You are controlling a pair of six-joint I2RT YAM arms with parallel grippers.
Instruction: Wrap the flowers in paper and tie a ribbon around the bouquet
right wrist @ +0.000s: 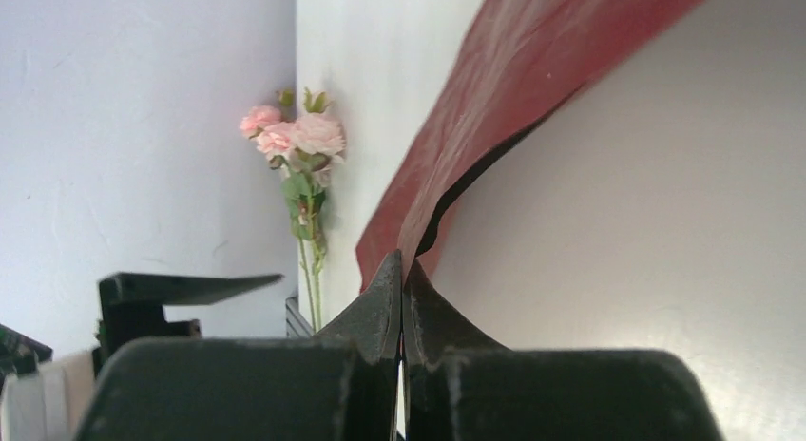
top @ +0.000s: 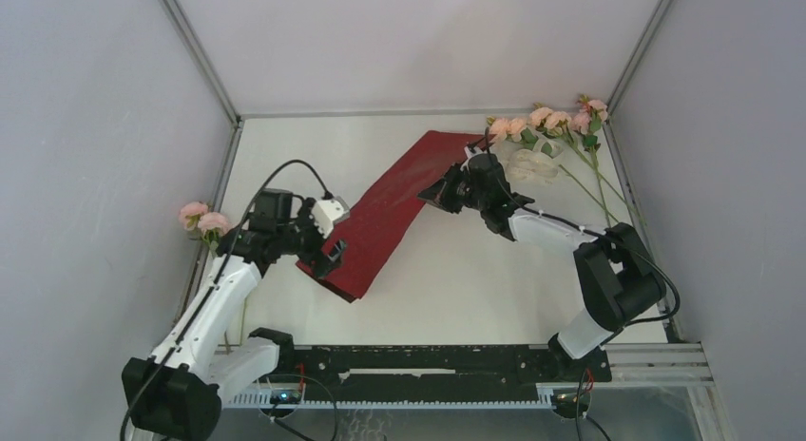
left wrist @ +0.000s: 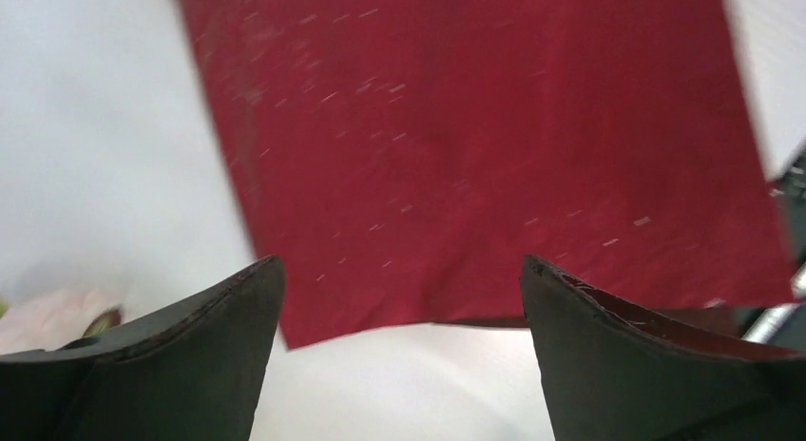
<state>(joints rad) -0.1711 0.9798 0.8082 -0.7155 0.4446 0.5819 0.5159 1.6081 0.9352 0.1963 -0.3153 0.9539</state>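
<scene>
The deep red paper (top: pixel 390 213) stretches diagonally across the table, folded over into a long band. My right gripper (top: pixel 433 196) is shut on its right-hand edge, which the right wrist view shows pinched between the fingertips (right wrist: pixel 403 268) with the paper (right wrist: pixel 494 89) rising away. My left gripper (top: pixel 326 251) stands open at the paper's near-left end. In the left wrist view the paper (left wrist: pixel 475 146) lies just past the wide-apart jaws of that gripper (left wrist: pixel 401 262), and nothing is held. Pink flowers (top: pixel 546 121) lie at the back right. The cream ribbon (top: pixel 532 165) sits beside them.
Two more pink roses (top: pixel 201 219) lean at the left wall, also seen in the right wrist view (right wrist: pixel 295 137). Grey walls close in on both sides. A black rail (top: pixel 428 360) runs along the near edge between the arm bases.
</scene>
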